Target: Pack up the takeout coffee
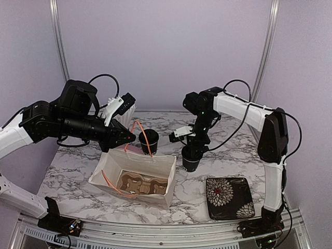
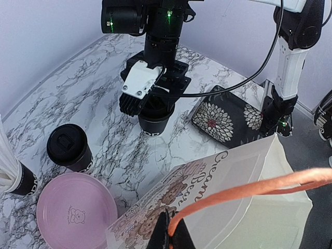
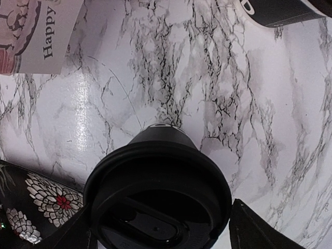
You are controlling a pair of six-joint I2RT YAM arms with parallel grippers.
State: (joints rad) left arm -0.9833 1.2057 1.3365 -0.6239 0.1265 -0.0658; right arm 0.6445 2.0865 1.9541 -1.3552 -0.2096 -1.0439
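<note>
Takeout coffee means two lidded paper cups standing on the tabletop (image 1: 78, 166). The first cup (image 1: 191, 164) is at 2 o'clock from the paper bag (image 1: 155, 176), and the second cup (image 1: 148, 140) is at the bag's 12 o'clock, just behind its rim. The right claw (image 1: 193, 151) is open around the first cup, with one finger on each side of the black lid (image 3: 158, 197). We cannot see either finger pressing in. The left claw (image 2: 168, 233) is pinched closed on the bag's orange handle (image 2: 249, 194).

We judge the cup light but thin-walled, so it would crush easily. Its plastic lid looks slick and could pop off under a squeeze. We cannot tell whether the cup is full. We would take hold of the paper wall just below the lid, close gently and keep the cup upright.
</note>
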